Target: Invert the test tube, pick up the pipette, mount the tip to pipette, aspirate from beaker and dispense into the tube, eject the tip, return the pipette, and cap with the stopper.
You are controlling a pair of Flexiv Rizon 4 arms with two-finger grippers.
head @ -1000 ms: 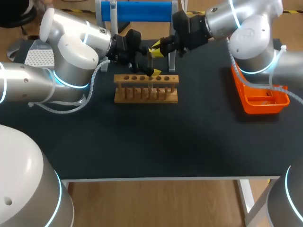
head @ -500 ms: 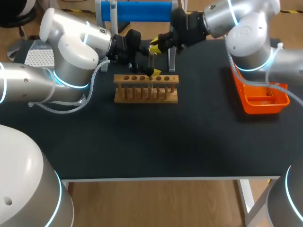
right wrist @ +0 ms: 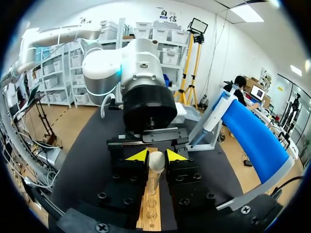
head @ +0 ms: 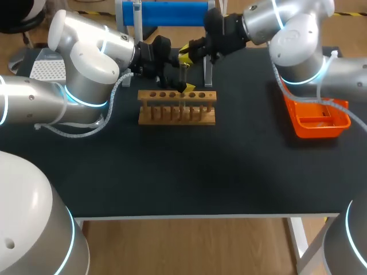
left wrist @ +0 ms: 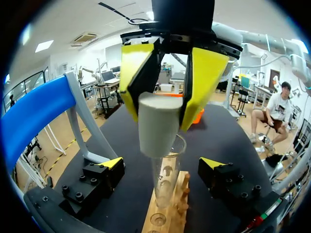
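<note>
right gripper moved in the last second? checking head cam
Yes. The right gripper has drifted slightly left and farther back, away from the wooden rack and toward the blue stand; both of those have stayed put.

No text to read on the table things.
No letter, number or label can be read on the rack [head: 178, 109], the tube [left wrist: 165, 174], the stopper [left wrist: 158, 124] or the orange bin [head: 318, 123]; their surfaces look plain in all three views.
</note>
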